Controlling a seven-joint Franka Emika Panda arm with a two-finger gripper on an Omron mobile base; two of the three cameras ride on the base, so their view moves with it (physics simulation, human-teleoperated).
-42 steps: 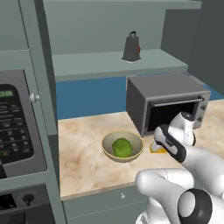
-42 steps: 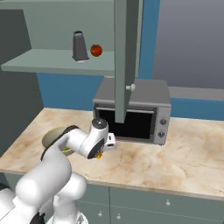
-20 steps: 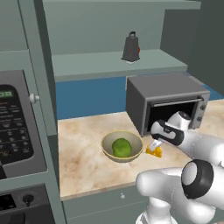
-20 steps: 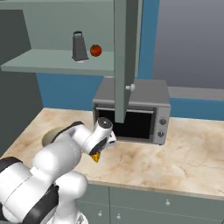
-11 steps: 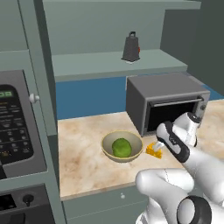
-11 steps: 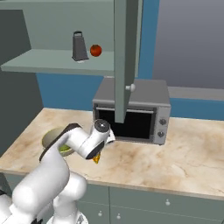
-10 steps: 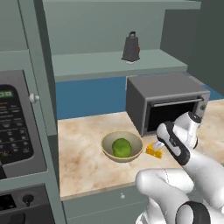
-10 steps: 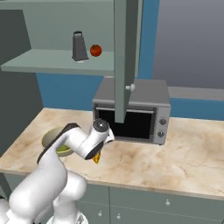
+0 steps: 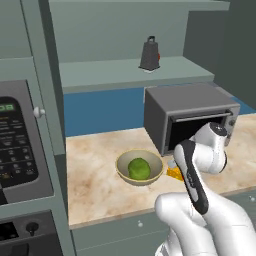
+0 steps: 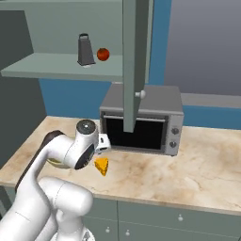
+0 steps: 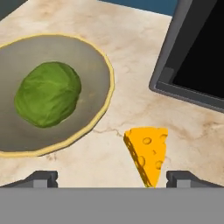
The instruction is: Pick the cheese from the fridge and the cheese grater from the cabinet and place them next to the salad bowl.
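The small yellow-orange cheese wedge (image 11: 146, 155) stands on the marble counter just beside the round beige salad bowl (image 11: 103, 70) with its green lettuce ball. Our two-finger gripper (image 11: 111, 178) hangs over it, jaws wide, holding nothing. That half looks done; the dark grey box grater (image 10: 85, 49) waits on the grey-green cabinet shelf (image 10: 56, 68), well above the bowl. Our hand view shows cheese and bowl apart.
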